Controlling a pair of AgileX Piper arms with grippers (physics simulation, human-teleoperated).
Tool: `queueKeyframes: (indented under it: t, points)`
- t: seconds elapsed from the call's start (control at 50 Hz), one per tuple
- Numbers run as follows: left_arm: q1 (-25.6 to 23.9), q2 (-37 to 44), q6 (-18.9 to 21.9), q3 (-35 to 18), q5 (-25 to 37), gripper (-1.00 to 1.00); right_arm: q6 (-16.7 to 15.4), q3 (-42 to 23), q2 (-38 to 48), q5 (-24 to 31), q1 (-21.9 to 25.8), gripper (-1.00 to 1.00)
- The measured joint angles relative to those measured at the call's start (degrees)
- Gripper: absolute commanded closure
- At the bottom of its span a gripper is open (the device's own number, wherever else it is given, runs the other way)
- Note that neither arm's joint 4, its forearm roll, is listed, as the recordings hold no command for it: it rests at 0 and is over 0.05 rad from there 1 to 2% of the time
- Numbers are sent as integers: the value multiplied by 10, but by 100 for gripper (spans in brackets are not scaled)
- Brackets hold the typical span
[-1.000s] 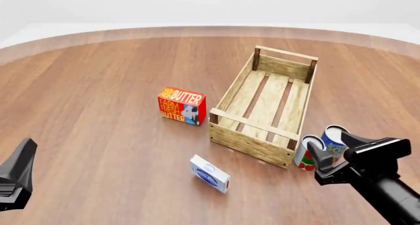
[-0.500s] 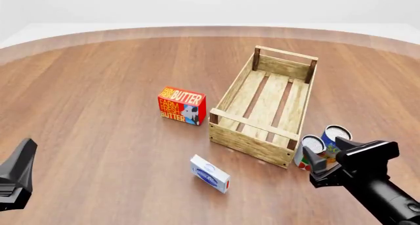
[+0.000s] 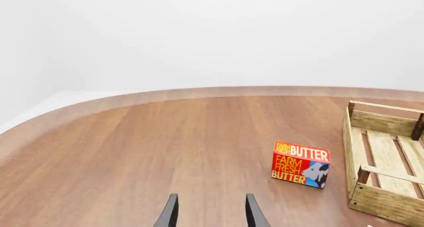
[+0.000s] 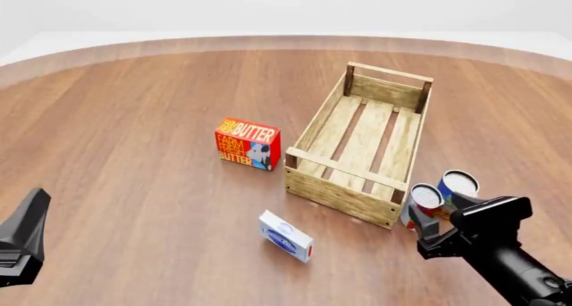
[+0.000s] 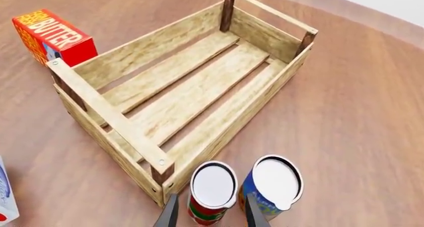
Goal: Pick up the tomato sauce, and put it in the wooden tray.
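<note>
Half a second on, the right tool (image 5: 206,213) has been lowered around the tomato sauce (image 5: 213,191). Fingers are spread open, nothing gripped yet; closing is probably next.

Pretty tight spot: the tomato sauce can (image 4: 422,206) sits right against the wooden tray's (image 4: 338,191) near right corner, with the blue can (image 4: 456,189) touching it on the right, so only its near side and top are free. The tray is open on top. The butter box (image 4: 248,144) and small white box (image 4: 286,235) stand well left.
</note>
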Motion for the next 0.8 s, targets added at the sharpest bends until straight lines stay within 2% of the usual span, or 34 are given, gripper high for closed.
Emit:
queueKeyframes:
  t: [0.8]
  points:
    - [0, 0, 0, 0, 0, -100, 1, -28, 67, -15, 2, -100]
